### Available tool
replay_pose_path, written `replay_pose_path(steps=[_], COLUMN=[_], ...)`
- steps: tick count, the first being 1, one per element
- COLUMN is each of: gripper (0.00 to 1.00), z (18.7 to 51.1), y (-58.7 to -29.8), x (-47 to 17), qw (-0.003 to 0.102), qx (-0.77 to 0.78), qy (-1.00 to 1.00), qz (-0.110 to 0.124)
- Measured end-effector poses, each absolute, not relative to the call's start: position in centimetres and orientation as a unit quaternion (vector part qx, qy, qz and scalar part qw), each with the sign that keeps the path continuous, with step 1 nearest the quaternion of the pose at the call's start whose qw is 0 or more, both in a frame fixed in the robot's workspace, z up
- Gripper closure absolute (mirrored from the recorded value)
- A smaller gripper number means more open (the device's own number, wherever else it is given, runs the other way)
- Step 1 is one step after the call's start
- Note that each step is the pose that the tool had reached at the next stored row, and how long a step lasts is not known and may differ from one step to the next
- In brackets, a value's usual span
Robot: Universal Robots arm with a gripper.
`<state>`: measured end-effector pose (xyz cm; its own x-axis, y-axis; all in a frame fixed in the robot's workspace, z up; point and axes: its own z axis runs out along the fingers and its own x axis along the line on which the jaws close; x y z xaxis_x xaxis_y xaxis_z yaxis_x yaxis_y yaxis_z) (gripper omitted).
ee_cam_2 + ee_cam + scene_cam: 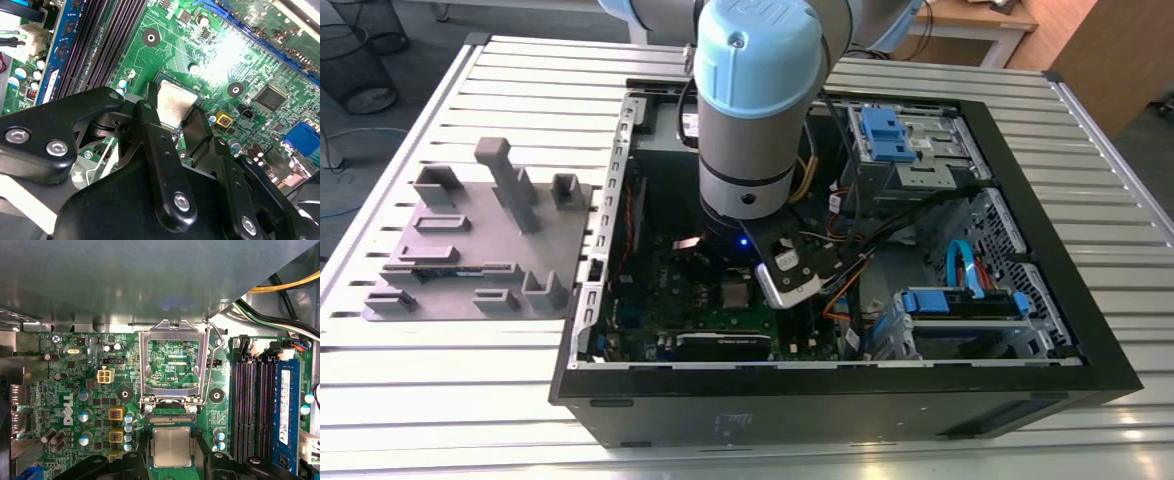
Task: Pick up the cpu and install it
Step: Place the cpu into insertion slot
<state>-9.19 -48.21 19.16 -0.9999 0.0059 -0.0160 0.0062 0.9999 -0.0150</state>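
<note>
- Exterior view: the arm (754, 100) is seen reaching straight down into an open computer case (854, 405) that lies on a slatted table (454, 400).
- A grey fixture plate (467, 240) with upright blocks lies on the table just beside the case, on the exterior view's left.
- The arm's wrist and a silver-white unit (787, 275) mounted on it cover the middle of the motherboard (654, 310). What lies beneath them is hidden.
- Blue drive brackets (887, 135) are seen along the case's side at the exterior view's right. The near wall of the case cuts off the board's near edge.
- Second wrist view: the gripper (175, 107) is closed on the cpu (175, 100), with its black fingers (150, 130) pressed against two opposite edges of the silver-grey chip.
- The cpu is held within the outline of the socket (170, 77). Whether it is fully seated cannot be made out, since the fingers hide most of the socket's edges.
- A glare patch whitens part of the board beyond the chip. The memory slots (95, 40) run beside the socket.
- First wrist view: the cpu (171, 446) is seen between the fingers (132, 462), which are cut off by the picture's edge.
- The hinged metal frame (172, 365) stands open just beside the socket (170, 419), and the board is visible through its window.
- A blue memory module (285, 410) is seated beyond the empty slots (252, 405).
</note>
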Motion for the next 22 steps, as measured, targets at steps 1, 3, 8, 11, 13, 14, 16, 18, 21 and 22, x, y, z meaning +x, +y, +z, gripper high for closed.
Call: replay_pose_path(steps=[1, 3, 8, 11, 13, 14, 16, 18, 21, 22], gripper=[0.53, 0.55, 0.60, 0.60, 0.60, 0.60, 0.61, 0.61, 0.61, 0.61], z=[19.16, 19.16, 19.16, 19.16, 19.16, 19.16, 19.16, 19.16, 19.16, 19.16], y=[-48.21, -48.21, -48.21, -48.21, -48.21, -48.21, -48.21, -48.21, -48.21, -48.21], x=[-9.19, -9.18, -9.19, -9.19, -9.19, -9.19, -9.19, -9.19, -9.19, -9.19], qw=[0.008, 0.008, 0.008, 0.008, 0.008, 0.008, 0.008, 0.008, 0.008, 0.008], qx=[0.003, 0.003, 0.003, 0.003, 0.003, 0.003, 0.003, 0.003, 0.003, 0.003], qy=[1.000, 1.000, 1.000, 1.000, 1.000, 1.000, 1.000, 1.000, 1.000, 1.000], qz=[-0.008, -0.008, -0.008, -0.008, -0.008, -0.008, -0.008, -0.008, -0.008, -0.008])
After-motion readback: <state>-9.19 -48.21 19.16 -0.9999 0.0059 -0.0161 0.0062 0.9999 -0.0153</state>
